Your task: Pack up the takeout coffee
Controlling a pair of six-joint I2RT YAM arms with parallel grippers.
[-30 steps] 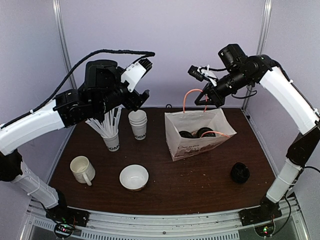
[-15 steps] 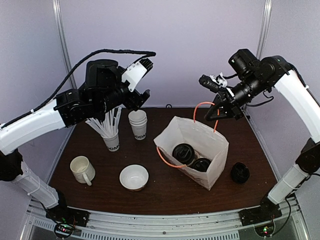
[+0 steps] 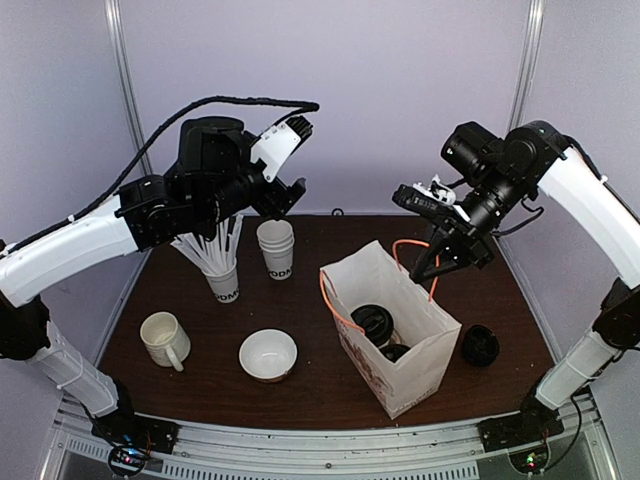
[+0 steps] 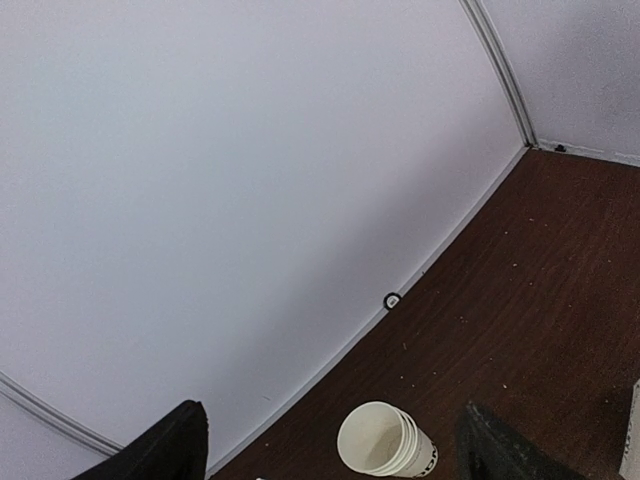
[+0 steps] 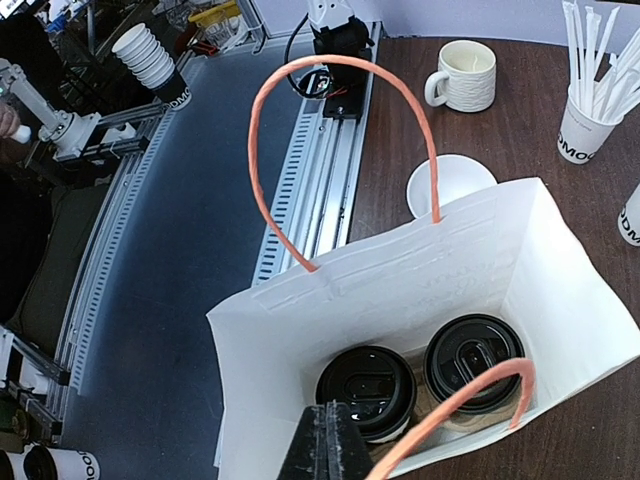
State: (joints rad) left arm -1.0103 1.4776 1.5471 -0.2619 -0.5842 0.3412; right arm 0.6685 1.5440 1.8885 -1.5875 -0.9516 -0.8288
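Item: takeout coffee, two lidded cups, one and the other, standing side by side at the bottom of the white paper bag, black lids up. Holder: my right fingers, pinched tight on one orange handle of the bag; the other handle arches free on the far side. Change noted: a second ago the bag sat at the back of the bench, close to the wall, with its long side facing forward. Half a second ago it was swinging out on the handle. Now it hangs or stands nearer the front right, turned corner-on. I cannot tell whether its base touches the bench. Both cups rode along and stayed upright inside. Left fingers: spread wide, holding nothing, raised over the stack of lidless cups, much where they were a second ago. Also on the bench and unmoved: cup of stirrers, mug, bowl, and a loose black lid just beside the bag. Reading: both coffees are bagged, so I judge the packing itself done. What is left is to set the bag down steadily, and a one-handle grip could tip it.
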